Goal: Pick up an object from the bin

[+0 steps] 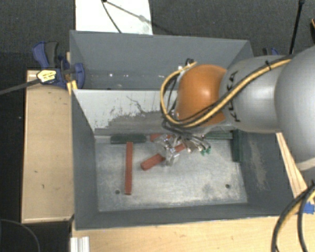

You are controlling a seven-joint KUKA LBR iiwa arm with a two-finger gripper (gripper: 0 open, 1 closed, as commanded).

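A thick, rounded arm [283, 93] cased in pale silver-grey is seen at the right of the frame. Its wrist is capped by a smooth, dome-shaped orange cover [199, 91] near the centre. Black and yellow cables [170, 96] are looped around the cover's left side and run along the casing toward the upper right. Dark lettering [232, 94] is printed just right of the cover. Below it, a small gripper [173, 154] of bare metal is mounted.

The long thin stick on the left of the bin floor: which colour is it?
The stick is reddish brown; the camera view shows it best.
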